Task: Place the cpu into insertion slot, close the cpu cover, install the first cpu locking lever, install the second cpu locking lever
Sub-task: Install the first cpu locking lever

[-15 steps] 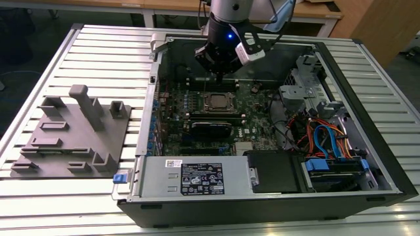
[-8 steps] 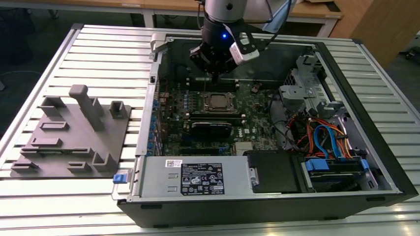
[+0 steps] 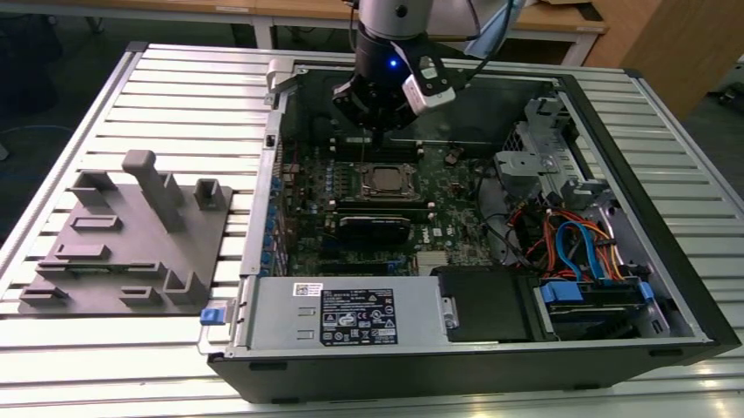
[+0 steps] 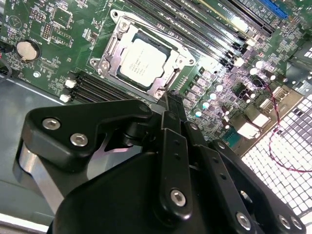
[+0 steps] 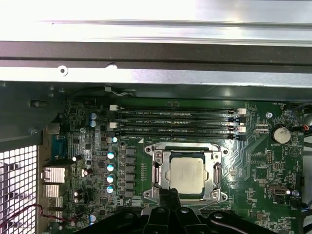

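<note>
The cpu [image 4: 144, 62] [image 5: 185, 176] lies flat in the insertion slot [image 3: 382, 181] on the green motherboard, silvery top up. The cpu cover [image 4: 176, 64] [image 5: 159, 171] is down around it as a metal frame. My gripper [image 4: 173, 103] [image 5: 168, 193] hangs just above the board at the edge of the socket frame. Its black fingers [image 4: 168, 122] meet in a narrow tip with nothing between them. In the exterior view the gripper [image 3: 368, 148] reaches down into the open case just behind the socket. I cannot tell how the locking levers stand.
Long black memory slots [image 5: 178, 122] run beside the socket, close to the case wall [image 5: 156, 58]. A black card [image 3: 372, 228] sits in front of the socket. Coloured cables [image 3: 570, 244] and the power supply [image 3: 337, 318] fill the case's front. A grey fixture block [image 3: 122, 235] stands on the exterior view's left.
</note>
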You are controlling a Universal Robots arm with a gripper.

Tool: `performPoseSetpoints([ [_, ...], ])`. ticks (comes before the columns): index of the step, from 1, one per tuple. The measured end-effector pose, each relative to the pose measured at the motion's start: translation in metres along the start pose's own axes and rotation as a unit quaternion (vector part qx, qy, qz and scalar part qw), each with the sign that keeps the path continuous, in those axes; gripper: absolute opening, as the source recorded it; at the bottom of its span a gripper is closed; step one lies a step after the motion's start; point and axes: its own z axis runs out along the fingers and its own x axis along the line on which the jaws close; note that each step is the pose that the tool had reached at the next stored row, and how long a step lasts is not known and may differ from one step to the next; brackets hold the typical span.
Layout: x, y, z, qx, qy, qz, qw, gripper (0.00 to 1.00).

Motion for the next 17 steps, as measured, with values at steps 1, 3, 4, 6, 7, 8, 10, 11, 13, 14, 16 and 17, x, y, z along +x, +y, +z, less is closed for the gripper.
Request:
performPoseSetpoints([
  [1,0.0000,0.0000,0.0000,0.0000,0.0000,0.000,1.00000,0.10],
  [3,0.0005,0.0000,0.0000,0.0000,-0.0001,0.000,1.00000,0.10],
  [4,0.0013,0.0000,0.0000,0.0000,-0.0001,0.000,1.00000,0.10],
  [6,0.0017,0.0000,0.0000,0.0000,-0.0001,0.000,1.00000,0.10],
  [7,0.0017,0.0000,0.0000,0.0000,-0.0001,0.000,1.00000,0.10],
  [8,0.0017,0.0000,0.0000,0.0000,-0.0001,0.000,1.00000,0.10],
  [10,0.0018,0.0000,0.0000,0.0000,-0.0001,0.000,1.00000,0.10],
  [11,0.0024,0.0000,0.0000,0.0000,-0.0001,0.000,1.00000,0.10],
  [13,0.0036,0.0000,0.0001,0.0000,-0.0002,0.000,1.00000,0.10],
  [14,0.0044,0.0000,0.0001,0.0000,-0.0003,0.000,1.00000,0.10],
  [16,0.0062,0.0000,0.0002,0.0000,-0.0006,0.000,1.00000,0.10],
  [17,0.0073,0.0000,0.0002,0.0000,-0.0008,0.000,1.00000,0.10],
])
